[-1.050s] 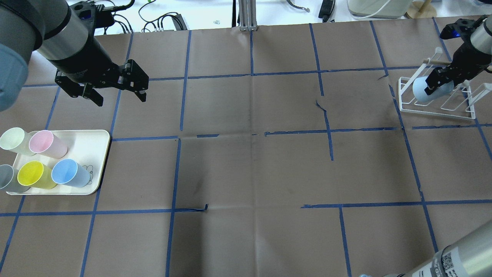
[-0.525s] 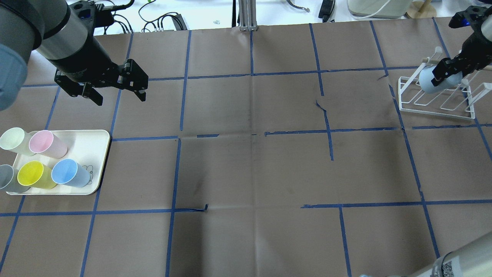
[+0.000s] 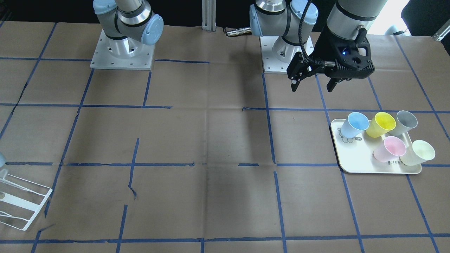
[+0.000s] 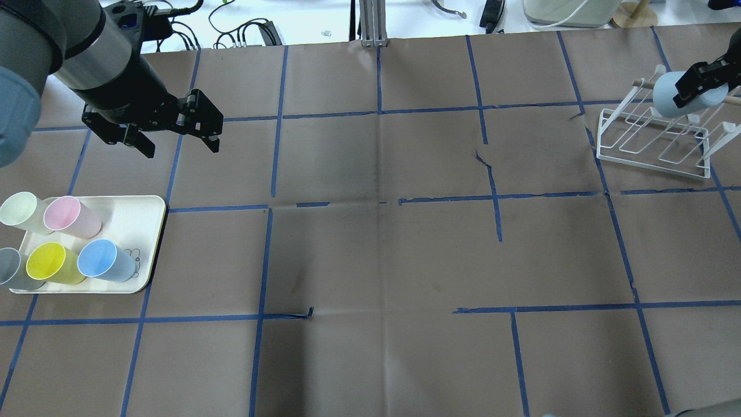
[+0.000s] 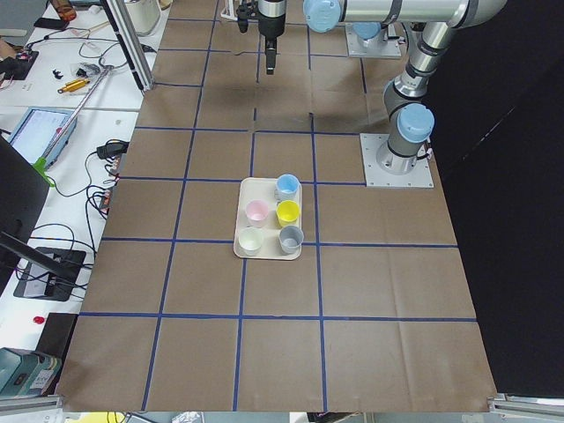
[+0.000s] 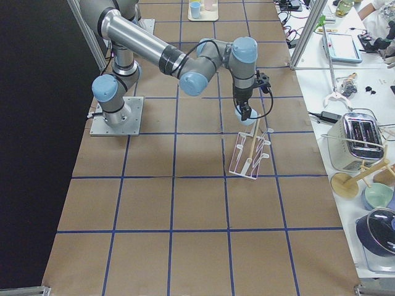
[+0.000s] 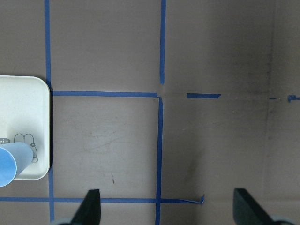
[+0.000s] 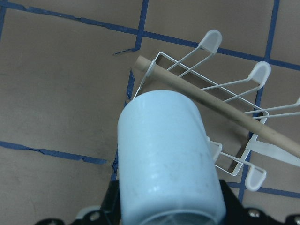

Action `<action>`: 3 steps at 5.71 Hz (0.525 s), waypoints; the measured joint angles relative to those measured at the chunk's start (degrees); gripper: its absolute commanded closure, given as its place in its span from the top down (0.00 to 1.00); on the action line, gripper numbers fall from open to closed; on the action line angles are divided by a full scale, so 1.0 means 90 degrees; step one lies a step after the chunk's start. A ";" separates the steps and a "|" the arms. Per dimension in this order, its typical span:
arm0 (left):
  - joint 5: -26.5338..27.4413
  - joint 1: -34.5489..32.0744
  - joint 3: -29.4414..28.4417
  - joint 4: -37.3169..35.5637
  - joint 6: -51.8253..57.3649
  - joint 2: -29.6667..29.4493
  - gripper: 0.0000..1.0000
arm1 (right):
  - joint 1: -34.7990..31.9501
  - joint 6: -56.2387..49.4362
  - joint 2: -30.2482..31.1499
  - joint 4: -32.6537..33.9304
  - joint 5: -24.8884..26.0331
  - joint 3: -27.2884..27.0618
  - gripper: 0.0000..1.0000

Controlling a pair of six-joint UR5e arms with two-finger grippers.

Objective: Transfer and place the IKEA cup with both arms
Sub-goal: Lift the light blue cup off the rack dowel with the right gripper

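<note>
The IKEA cup (image 4: 667, 97), a small pale-blue tumbler, is held in my right gripper (image 4: 694, 86), which is shut on it at the far right of the table. It hangs over the white wire rack (image 4: 653, 163), by the rack's wooden bar. The right wrist view shows the cup (image 8: 166, 154) close up, its base pointing away, with the rack (image 8: 234, 89) beneath. My left gripper (image 4: 182, 150) is open and empty, hovering beyond the tray (image 4: 139, 214); it also shows in the front view (image 3: 312, 88).
The cream tray holds a near-identical blue cup (image 4: 104, 259), a yellow cup (image 4: 52, 262), a pink cup (image 4: 69, 215), a pale-green cup (image 4: 20, 209) and a grey cup (image 4: 8, 267). Brown paper with blue tape lines covers the table.
My right gripper has carried the pale-blue cup straight up, from low in the rack to above it. The rack has shifted slightly. The left arm has not moved.
</note>
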State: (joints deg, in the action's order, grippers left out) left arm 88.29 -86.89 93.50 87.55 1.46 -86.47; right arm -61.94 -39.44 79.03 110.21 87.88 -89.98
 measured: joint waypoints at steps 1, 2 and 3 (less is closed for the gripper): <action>-0.0004 0.0011 0.0001 0.0003 0.0013 -0.0001 0.98 | -0.0069 0.0019 0.0279 -0.0269 -0.0111 0.0004 0.53; 0.0001 0.0020 0.0002 0.0001 0.0102 -0.0005 0.98 | -0.0178 0.0146 0.0579 -0.0730 -0.0391 0.0003 0.47; 0.0007 0.0023 0.0001 0.0000 0.0222 -0.0009 0.98 | -0.0239 0.0306 0.0860 -0.1368 -0.0867 0.0001 0.46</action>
State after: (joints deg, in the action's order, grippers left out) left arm 88.35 -86.68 93.52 87.54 3.45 -86.55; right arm -64.09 -36.68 86.77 97.90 80.08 -89.98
